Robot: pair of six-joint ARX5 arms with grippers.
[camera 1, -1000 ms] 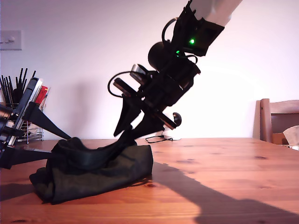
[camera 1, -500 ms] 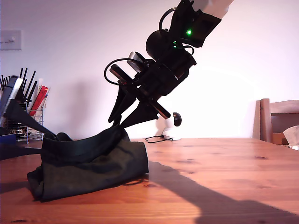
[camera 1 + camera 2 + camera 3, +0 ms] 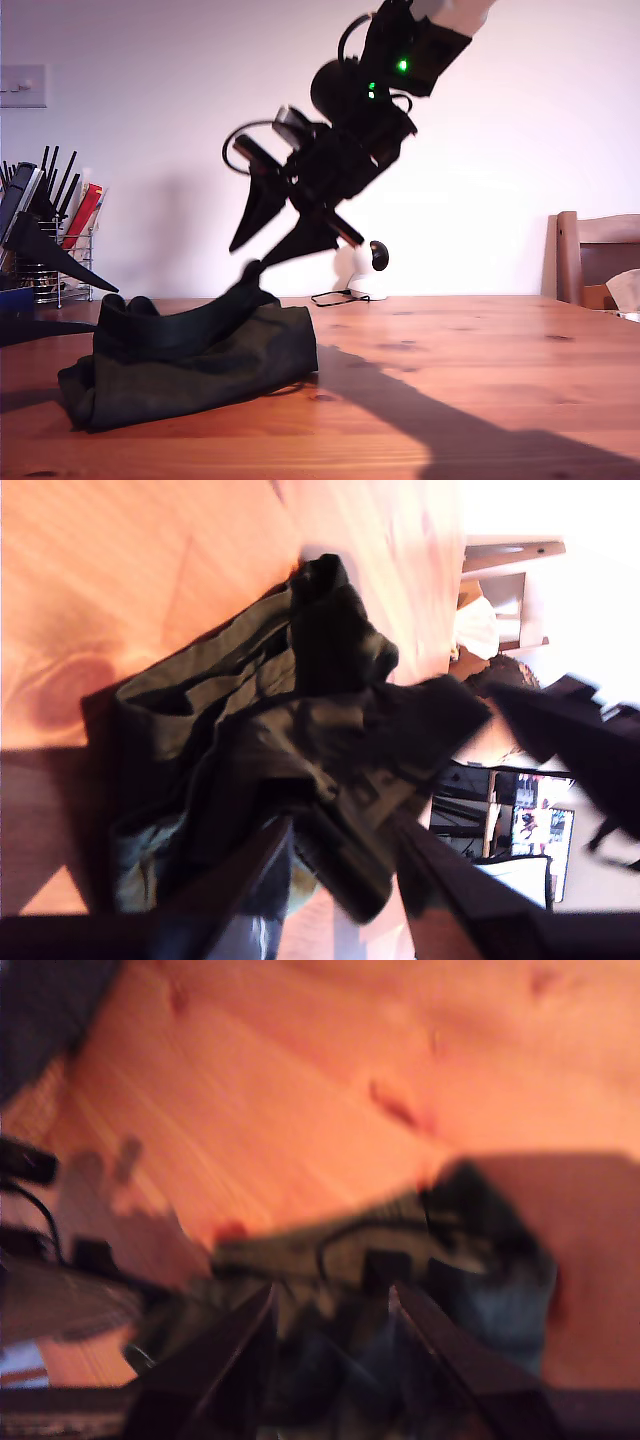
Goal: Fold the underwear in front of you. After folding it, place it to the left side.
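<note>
the underwear (image 3: 190, 360) lies bunched on the surface (image 3: 480, 370), lower left of the exterior view; folding looks nearly done. our first pincer (image 3: 335, 855) and our second pincer (image 3: 330, 1305) both gape wide, empty. next we regrip and shift it aside.

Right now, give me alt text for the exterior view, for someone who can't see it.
Dark underwear lies bunched on a wooden table toward the exterior view's left, with a black robot arm's open gripper raised just above its peaked top edge. Another gripper points in from the left edge, a wooden chair at the right.

Home: wood table (image 3: 480, 380), chair (image 3: 597, 258)
</note>
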